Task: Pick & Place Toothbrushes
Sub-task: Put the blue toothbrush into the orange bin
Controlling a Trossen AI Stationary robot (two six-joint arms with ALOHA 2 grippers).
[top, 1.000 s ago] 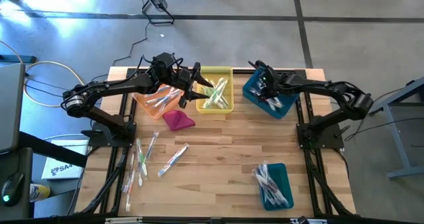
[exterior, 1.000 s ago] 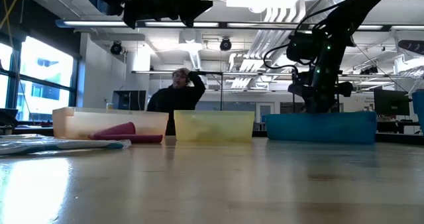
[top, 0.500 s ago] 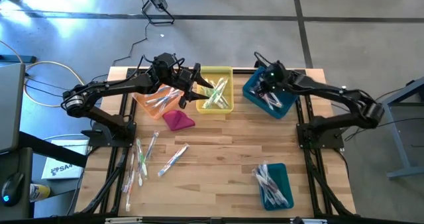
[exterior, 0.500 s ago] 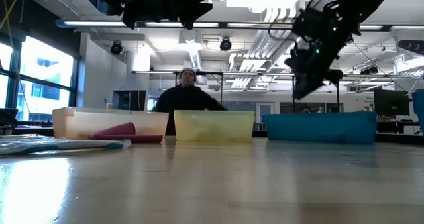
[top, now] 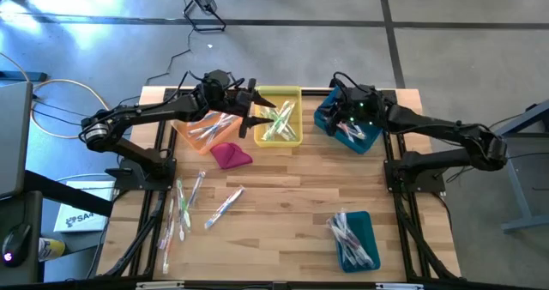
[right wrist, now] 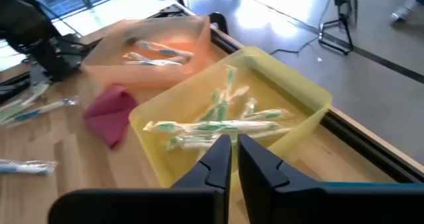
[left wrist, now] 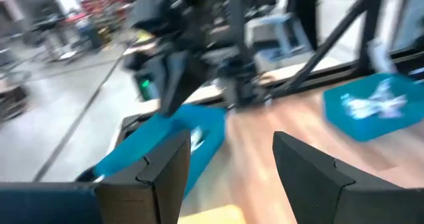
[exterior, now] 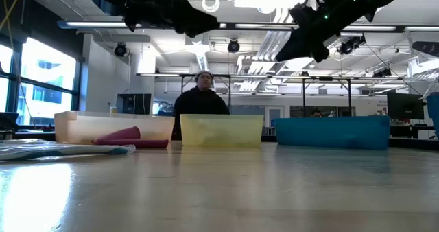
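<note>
Toothbrushes lie in the yellow bin [top: 280,118] [right wrist: 218,124], the orange bin [top: 204,127], the far teal bin [top: 356,134] and the near teal bin [top: 354,238]. More toothbrushes [top: 184,206] lie loose on the table's left part. My right gripper [top: 326,118] [right wrist: 235,159] hangs above the gap between the far teal bin and the yellow bin. It points toward the yellow bin, shut, with nothing showing between its fingers. My left gripper [top: 257,111] [left wrist: 228,177] hovers open over the yellow bin's left rim, holding nothing.
A magenta cloth lump [top: 230,155] lies in front of the orange bin. A person [exterior: 202,98] stands beyond the table's far edge. Bare wood stretches across the table's middle between the far bins and the near teal bin.
My right gripper has risen out of the far teal bin, tipped from pointing down to nearly level, and swung toward the yellow bin. My left gripper has turned a little at the wrist without leaving its place.
</note>
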